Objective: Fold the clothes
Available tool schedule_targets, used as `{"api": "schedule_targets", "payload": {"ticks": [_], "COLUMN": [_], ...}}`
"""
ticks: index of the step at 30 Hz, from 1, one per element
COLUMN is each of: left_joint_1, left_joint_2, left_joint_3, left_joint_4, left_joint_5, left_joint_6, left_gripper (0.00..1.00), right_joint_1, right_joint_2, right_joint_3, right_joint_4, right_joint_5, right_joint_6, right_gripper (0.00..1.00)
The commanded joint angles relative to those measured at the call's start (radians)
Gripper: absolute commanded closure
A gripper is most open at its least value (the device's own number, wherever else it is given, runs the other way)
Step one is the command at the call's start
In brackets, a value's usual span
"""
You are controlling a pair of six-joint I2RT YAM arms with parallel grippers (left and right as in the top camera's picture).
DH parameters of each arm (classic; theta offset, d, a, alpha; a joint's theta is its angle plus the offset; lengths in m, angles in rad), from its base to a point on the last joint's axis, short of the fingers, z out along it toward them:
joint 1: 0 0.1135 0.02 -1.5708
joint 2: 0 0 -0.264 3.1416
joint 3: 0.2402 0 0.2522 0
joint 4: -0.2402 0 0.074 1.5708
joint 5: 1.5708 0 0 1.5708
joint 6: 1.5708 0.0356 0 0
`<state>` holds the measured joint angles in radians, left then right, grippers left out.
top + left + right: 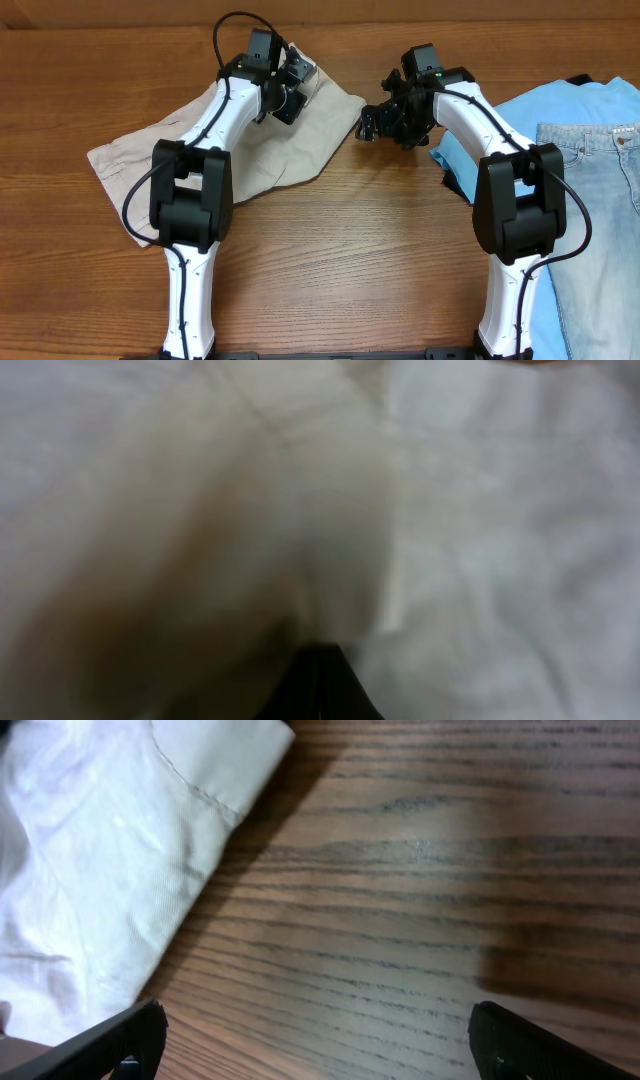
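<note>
Pale beige khaki cotton shorts (310,130) lie crumpled at ten o'clock on the brown wooden table (350,240). The left gripper (292,88) is buried in cloth, and I can't tell its grip. The right gripper (315,1030), spread wide, hovers over wood at three o'clock of the shorts' edge.

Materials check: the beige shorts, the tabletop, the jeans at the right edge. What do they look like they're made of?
Shorts: probably woven cotton twill, matte; the right wrist view shows fine weave, a stitched seam and soft creases.
Table: wood or wood-look laminate, low sheen; dark running grain lines.
Jeans: pale denim, matte; faded blue with seamed pockets.
</note>
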<state>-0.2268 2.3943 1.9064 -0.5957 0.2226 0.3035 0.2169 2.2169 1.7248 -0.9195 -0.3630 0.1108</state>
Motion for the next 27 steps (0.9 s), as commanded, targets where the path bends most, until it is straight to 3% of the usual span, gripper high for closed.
{"api": "schedule_targets", "payload": {"ticks": [1, 4, 7, 10, 13, 16, 18, 19, 22, 24, 27], "left_joint_1": [0.01, 0.026, 0.05, 0.078, 0.104, 0.123, 0.13, 0.132, 0.134, 0.134, 0.134], "left_joint_2": [0.044, 0.044, 0.044, 0.044, 0.044, 0.044, 0.044, 0.044, 0.044, 0.045, 0.045], "left_joint_3": [-0.006, 0.039, 0.163, 0.332, 0.502, 0.648, 0.713, 0.735, 0.753, 0.749, 0.743], "left_joint_4": [0.114, 0.269, 0.325, 0.289, 0.11, -0.179, -0.372, -0.462, -0.681, -0.779, -0.897], "left_joint_5": [-0.032, -0.047, -0.042, -0.006, 0.023, 0.022, 0.022, 0.022, 0.022, 0.018, 0.007], "left_joint_6": [-0.156, -0.305, -0.419, -0.415, -0.35, -0.298, -0.295, -0.295, -0.288, -0.267, -0.266], "left_gripper": [0.96, 0.94, 0.87, 0.85, 0.84, 0.8, 0.55, 0.52, 0.56, 0.63, 0.63], "right_joint_1": [0.003, 0.003, 0.003, 0.003, 0.002, 0.002, -0.002, -0.004, -0.014, -0.023, -0.029], "right_joint_2": [-0.031, -0.031, -0.031, -0.031, -0.031, -0.031, -0.031, -0.031, -0.031, -0.031, -0.031], "right_joint_3": [-0.004, -0.004, -0.004, -0.004, -0.004, -0.004, -0.003, -0.002, -0.001, 0.001, 0.001], "right_joint_4": [-0.006, -0.011, -0.021, -0.03, -0.02, 0.022, 0.055, 0.075, 0.154, 0.21, 0.284], "right_joint_5": [-0.013, -0.013, -0.013, -0.013, -0.012, -0.013, -0.014, -0.018, -0.093, -0.202, -0.321], "right_joint_6": [-0.007, -0.007, -0.007, -0.007, -0.007, -0.007, -0.007, -0.007, -0.008, -0.007, 0.026], "right_gripper": [0.0, 0.0, 0.0, 0.0, 0.0, 0.0, 0.0, 0.0, 0.0, 0.0, 0.0]}}
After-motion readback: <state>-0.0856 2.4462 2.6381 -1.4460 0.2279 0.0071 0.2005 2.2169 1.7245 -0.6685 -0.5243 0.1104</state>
